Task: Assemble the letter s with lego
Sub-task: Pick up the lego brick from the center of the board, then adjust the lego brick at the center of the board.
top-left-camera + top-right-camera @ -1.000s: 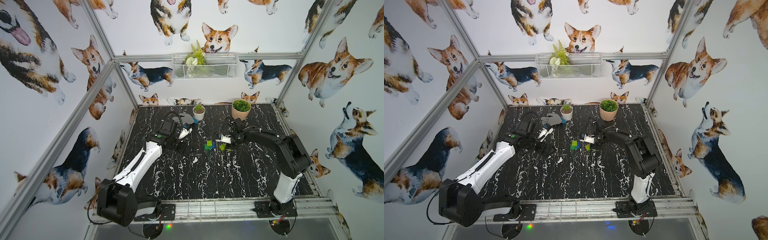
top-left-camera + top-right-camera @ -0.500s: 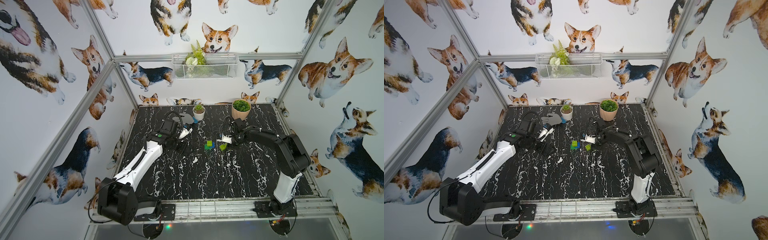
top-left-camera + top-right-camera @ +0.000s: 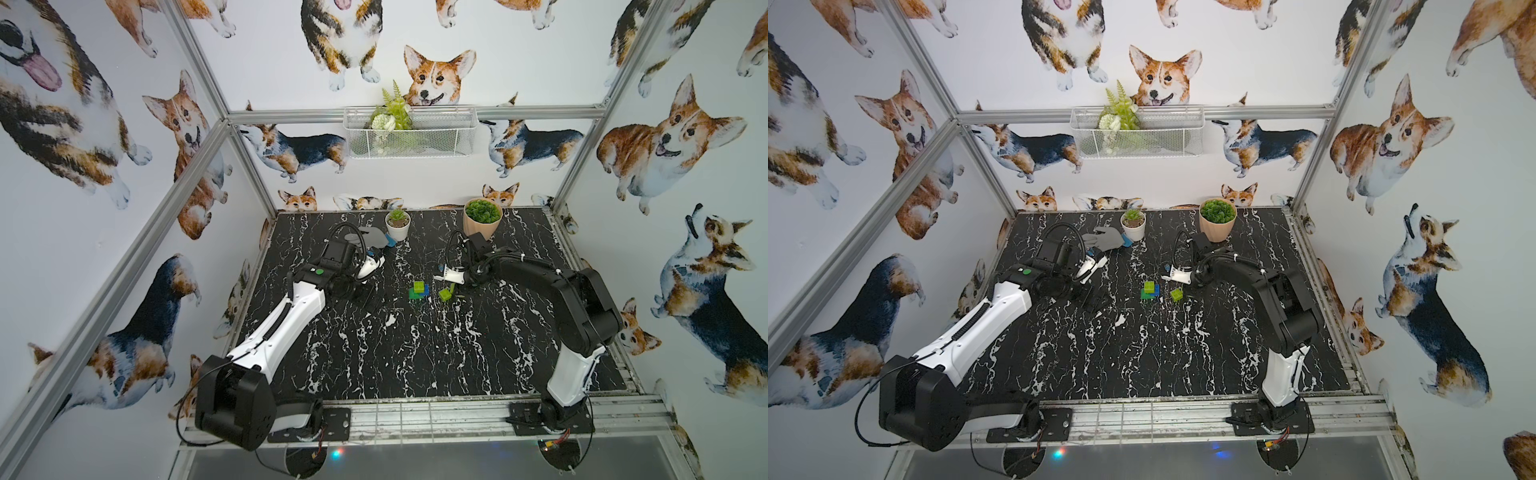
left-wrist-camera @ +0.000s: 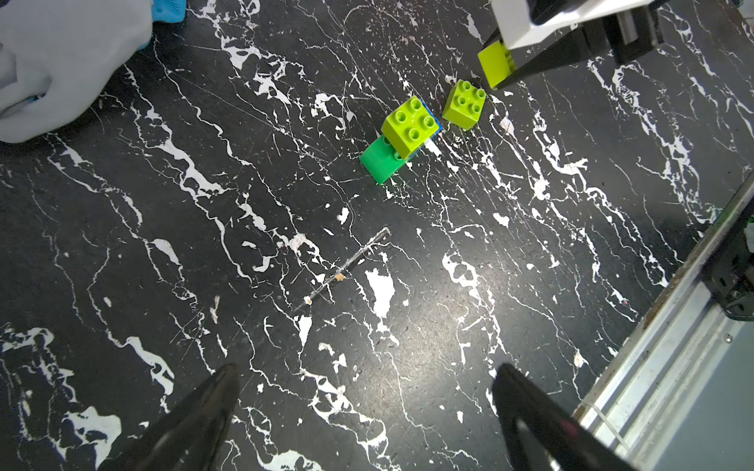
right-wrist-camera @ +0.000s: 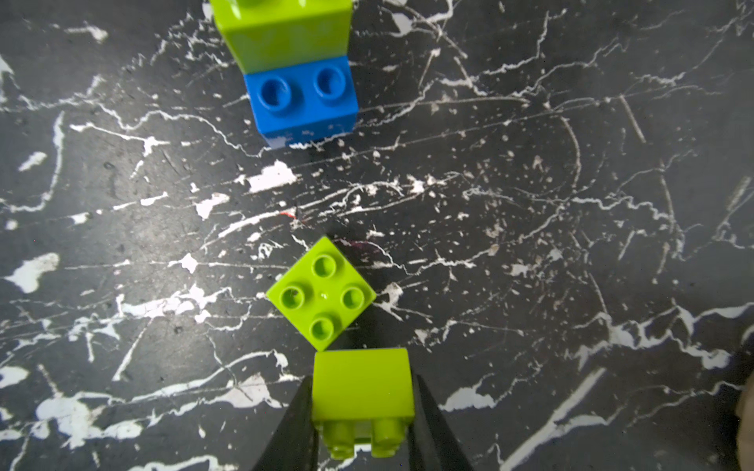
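Five bricks are counted about mid-table on the black marbled table (image 3: 415, 353), between the two arms. Three of them are joined into a small stack (image 3: 419, 289): a top lime brick (image 4: 412, 124) is seated across a blue brick (image 5: 304, 102) and a dark green brick (image 4: 379, 163), so the letter s is only partly built. A loose lime brick (image 5: 321, 294) is stood studs-up just beside the stack, apart from it and turned corner-on.

The held lime brick (image 5: 361, 369) is clamped in the right pincer (image 5: 361, 385), with the two black fingers pressed against opposite sides. It is carried on its side, just beside a corner of the loose lime brick; whether the two touch cannot be told. The left pincer (image 4: 366, 369) is spread wide with nothing between its fingers. It is placed well apart from the bricks and near a grey glove (image 4: 61, 61).

Two bare studs on the blue brick are shown only in the right wrist view, where the dark green brick is hidden. In the left wrist view the dark green brick is plain and the blue brick is reduced to a thin edge. In both top views the held lime brick cannot be made out. A small white pot (image 3: 397, 226) and a larger tan pot (image 3: 482, 222) at the back edge are shown only there.
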Robot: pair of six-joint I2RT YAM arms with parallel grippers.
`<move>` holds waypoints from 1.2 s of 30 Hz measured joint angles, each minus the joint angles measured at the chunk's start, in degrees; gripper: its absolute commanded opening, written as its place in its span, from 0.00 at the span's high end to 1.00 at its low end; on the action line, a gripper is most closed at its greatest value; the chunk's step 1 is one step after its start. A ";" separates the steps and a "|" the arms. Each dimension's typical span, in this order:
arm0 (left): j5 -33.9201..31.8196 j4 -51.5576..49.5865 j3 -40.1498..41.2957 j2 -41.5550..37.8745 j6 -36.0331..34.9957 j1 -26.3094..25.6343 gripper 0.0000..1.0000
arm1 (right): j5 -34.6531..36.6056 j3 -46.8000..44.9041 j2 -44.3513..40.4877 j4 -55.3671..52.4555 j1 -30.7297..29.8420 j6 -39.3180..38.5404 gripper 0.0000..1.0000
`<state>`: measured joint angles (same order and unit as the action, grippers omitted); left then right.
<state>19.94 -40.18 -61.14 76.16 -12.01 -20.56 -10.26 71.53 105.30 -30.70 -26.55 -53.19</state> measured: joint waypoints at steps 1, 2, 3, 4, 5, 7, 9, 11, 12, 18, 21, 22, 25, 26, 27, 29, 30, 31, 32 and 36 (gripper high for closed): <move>0.00 -0.02 0.00 0.00 0.00 0.00 0.00 | 0.90 0.72 0.11 -0.94 0.13 -0.59 0.75; -0.02 -0.02 0.00 0.00 0.00 0.00 0.00 | 1.68 1.44 0.35 -1.86 0.31 -1.05 0.75; -0.04 -0.02 -0.02 0.02 0.00 0.00 0.00 | 2.49 2.32 0.83 -3.04 0.37 -1.57 0.75; -0.09 -0.07 -0.09 0.04 0.00 0.00 0.00 | 3.26 3.28 1.49 -4.42 0.46 -2.29 0.75; -0.13 -0.09 -0.15 0.11 0.00 0.00 0.00 | 3.82 4.22 2.21 -5.70 0.66 -2.62 0.75; -0.17 -0.13 -0.33 0.26 0.00 0.00 0.00 | 4.55 5.97 3.78 -8.04 0.66 -3.32 0.75; -0.17 -0.15 -0.39 0.37 0.00 0.00 0.00 | 4.98 6.99 4.85 -9.46 0.48 -3.93 0.74; -0.17 -0.17 -0.44 0.44 0.00 0.00 0.00 | 5.29 7.76 5.86 -10.49 0.20 -4.39 0.73; -0.17 -0.20 -0.44 0.44 0.00 0.00 0.00 | 5.33 8.04 6.32 -10.73 -0.07 -4.76 0.73; -0.17 -0.20 -0.44 0.50 0.00 0.00 0.00 | 5.68 9.11 8.00 -10.88 -1.18 -6.03 0.71; -0.20 -0.20 -0.46 0.50 0.00 0.00 0.00 | 5.60 9.44 8.35 -10.80 -1.75 -6.54 0.71; -0.20 -0.20 -0.46 0.50 0.00 0.00 0.00 | 5.55 9.46 8.39 -10.75 -1.95 -6.69 0.71; -0.17 -0.20 -0.46 0.55 0.00 0.00 0.00 | 5.31 9.62 8.57 -10.71 -2.60 -6.93 0.71; -0.17 -0.20 -0.48 0.59 0.00 0.00 0.00 | 5.25 9.66 8.63 -10.71 -2.78 -6.93 0.71; -0.17 -0.22 -0.55 0.68 0.00 0.00 0.00 | 5.18 9.73 8.68 -10.71 -3.02 -6.93 0.71; -0.17 -0.33 -0.66 0.81 0.00 -0.04 0.00 | 4.83 9.75 8.72 -10.73 -3.43 -6.93 0.70; -0.17 -0.37 -0.72 0.85 -0.02 -0.04 0.00 | 4.63 9.75 8.72 -10.78 -3.50 -6.93 0.70; -0.17 -0.37 -0.74 0.87 -0.02 -0.09 0.00 | 4.37 9.75 8.72 -10.86 -3.69 -6.93 0.70; -0.17 -0.39 -0.76 0.87 -0.07 -0.09 0.00 | 4.37 9.75 8.72 -10.91 -3.82 -6.93 0.70; -0.15 -0.42 -0.76 0.96 -0.20 -0.09 0.00 | 4.11 9.44 8.63 -10.97 -4.24 -6.93 0.69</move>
<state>19.79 -40.60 -61.91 77.12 -12.21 -20.64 -6.15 80.97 113.93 -41.67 -30.79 -60.12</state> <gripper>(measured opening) 0.998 0.315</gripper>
